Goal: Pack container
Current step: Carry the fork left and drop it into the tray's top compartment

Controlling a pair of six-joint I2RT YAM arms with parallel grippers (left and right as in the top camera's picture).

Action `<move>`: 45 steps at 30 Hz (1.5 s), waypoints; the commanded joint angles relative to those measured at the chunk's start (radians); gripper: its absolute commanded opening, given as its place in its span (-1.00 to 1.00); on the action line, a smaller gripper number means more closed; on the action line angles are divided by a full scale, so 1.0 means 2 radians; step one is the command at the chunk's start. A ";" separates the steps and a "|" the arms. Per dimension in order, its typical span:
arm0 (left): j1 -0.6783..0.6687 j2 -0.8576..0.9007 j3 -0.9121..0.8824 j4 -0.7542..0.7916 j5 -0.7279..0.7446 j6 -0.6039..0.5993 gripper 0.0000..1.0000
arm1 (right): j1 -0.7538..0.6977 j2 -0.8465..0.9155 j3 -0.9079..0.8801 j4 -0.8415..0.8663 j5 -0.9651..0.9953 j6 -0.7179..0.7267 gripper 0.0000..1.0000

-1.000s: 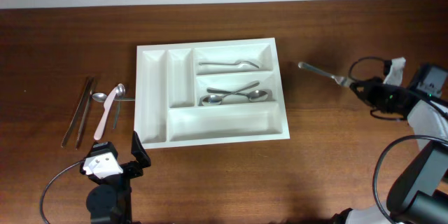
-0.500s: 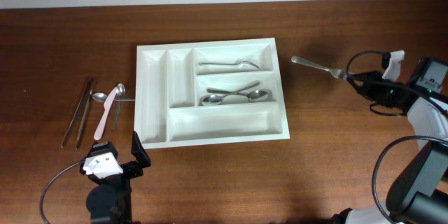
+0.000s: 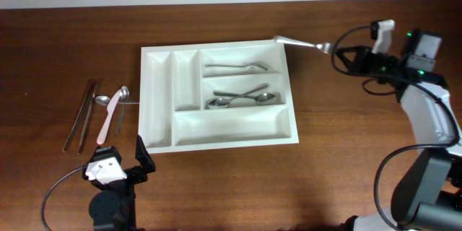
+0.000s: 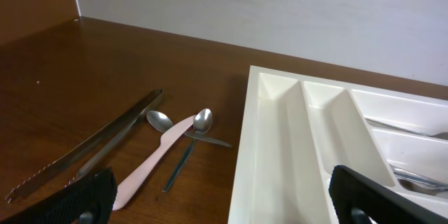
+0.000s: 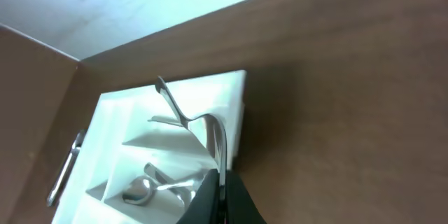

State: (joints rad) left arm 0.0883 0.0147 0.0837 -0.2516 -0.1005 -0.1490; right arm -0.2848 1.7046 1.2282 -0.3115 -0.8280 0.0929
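The white container [image 3: 157, 101] lies mid-table, with one spoon [image 3: 234, 66] in its far wide compartment and a few spoons [image 3: 245, 98] in the middle one. My right gripper [image 3: 338, 52] is shut on a metal fork [image 3: 303, 43] and holds it above the table, the handle end over the container's far right corner. In the right wrist view the fork [image 5: 210, 129] rises from the shut fingers towards the container [image 5: 119, 108]. My left gripper [image 3: 119, 162] is open and empty at the near left, just before the container [image 4: 280, 147].
Left of the container lie metal tongs [image 3: 81, 114], a pink plastic knife [image 3: 108, 119] and two small spoons [image 3: 119, 95]. They also show in the left wrist view: tongs [image 4: 91, 143], knife [image 4: 157, 157]. Bare wood lies to the container's right.
My right gripper has moved left and away with the fork, from the table's right side to the container's far right corner. The left arm has not moved.
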 commanded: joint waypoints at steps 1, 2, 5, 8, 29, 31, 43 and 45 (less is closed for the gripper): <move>0.003 -0.004 -0.003 0.000 0.005 0.010 0.98 | 0.025 0.010 0.012 0.007 0.030 0.015 -0.93; 0.003 -0.004 -0.003 0.000 0.005 0.010 0.98 | 0.031 0.017 0.012 0.009 0.029 0.019 -0.92; 0.003 -0.004 -0.003 0.000 0.005 0.010 0.99 | 0.044 0.036 0.012 0.012 0.029 0.027 -0.93; 0.003 -0.004 -0.003 0.000 0.005 0.010 0.99 | 0.058 0.057 0.012 0.020 0.029 0.033 -0.92; 0.003 -0.004 -0.003 0.000 0.005 0.010 0.99 | 0.143 0.110 0.017 0.098 0.054 0.102 -0.92; 0.003 -0.004 -0.003 0.000 0.005 0.010 0.98 | 0.147 0.112 0.017 0.101 0.054 0.106 -0.93; 0.003 -0.004 -0.003 0.000 0.005 0.010 0.99 | 0.162 0.125 0.017 0.117 0.056 0.123 0.01; 0.003 -0.004 -0.003 0.000 0.005 0.010 0.98 | 0.162 0.125 0.017 0.117 0.055 0.123 0.06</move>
State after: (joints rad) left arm 0.0883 0.0147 0.0837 -0.2516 -0.1005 -0.1490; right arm 0.0315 1.9488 1.2350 -0.0814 -0.7189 0.3382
